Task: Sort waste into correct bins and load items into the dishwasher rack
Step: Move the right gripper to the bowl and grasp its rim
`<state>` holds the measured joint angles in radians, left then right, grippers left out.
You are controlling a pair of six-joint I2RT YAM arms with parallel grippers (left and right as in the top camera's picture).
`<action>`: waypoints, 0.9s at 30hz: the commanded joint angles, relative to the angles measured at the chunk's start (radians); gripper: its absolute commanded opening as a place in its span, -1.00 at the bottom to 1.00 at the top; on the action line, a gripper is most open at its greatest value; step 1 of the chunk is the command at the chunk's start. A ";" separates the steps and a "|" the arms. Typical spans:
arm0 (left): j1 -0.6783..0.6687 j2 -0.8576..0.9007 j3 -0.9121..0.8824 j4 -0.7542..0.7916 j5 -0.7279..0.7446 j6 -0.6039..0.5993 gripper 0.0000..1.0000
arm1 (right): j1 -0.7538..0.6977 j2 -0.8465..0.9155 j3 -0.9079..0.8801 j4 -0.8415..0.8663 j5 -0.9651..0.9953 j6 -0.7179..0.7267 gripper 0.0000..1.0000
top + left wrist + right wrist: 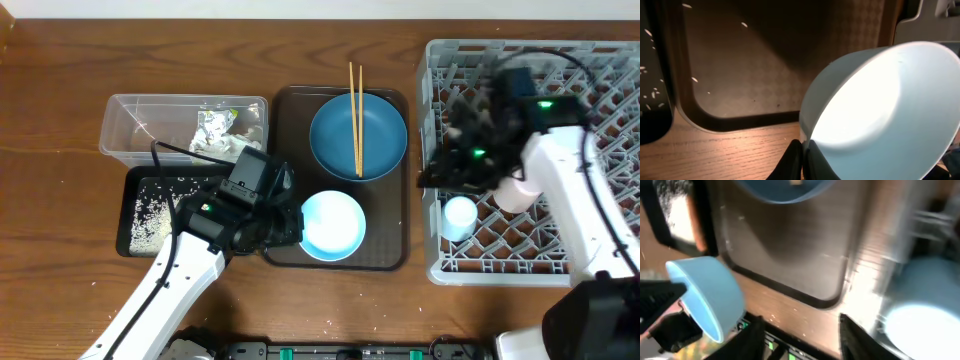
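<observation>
Left hand pinches the tilted white-blue bowl by its rim above the serving tray, left of the dishwasher rack; right hand, fingers spread, hovers at the rack's left edge.

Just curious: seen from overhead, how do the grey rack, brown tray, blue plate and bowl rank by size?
Largest first:
grey rack
brown tray
blue plate
bowl, clearly smaller though raised nearer the camera
</observation>
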<state>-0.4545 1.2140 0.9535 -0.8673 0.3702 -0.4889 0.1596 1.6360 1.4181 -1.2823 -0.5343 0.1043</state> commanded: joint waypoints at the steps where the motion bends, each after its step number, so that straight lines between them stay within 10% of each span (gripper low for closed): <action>1: 0.000 0.011 0.022 -0.013 0.023 0.020 -0.88 | 0.106 0.004 0.001 0.037 -0.031 -0.019 -0.14; 27: 0.000 0.066 0.021 -0.020 0.023 0.023 -0.88 | 0.673 0.005 -0.014 0.190 0.617 0.139 -0.11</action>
<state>-0.4545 1.2755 0.9535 -0.8833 0.3866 -0.4885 0.8188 1.6363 1.4124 -1.0946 -0.0139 0.2085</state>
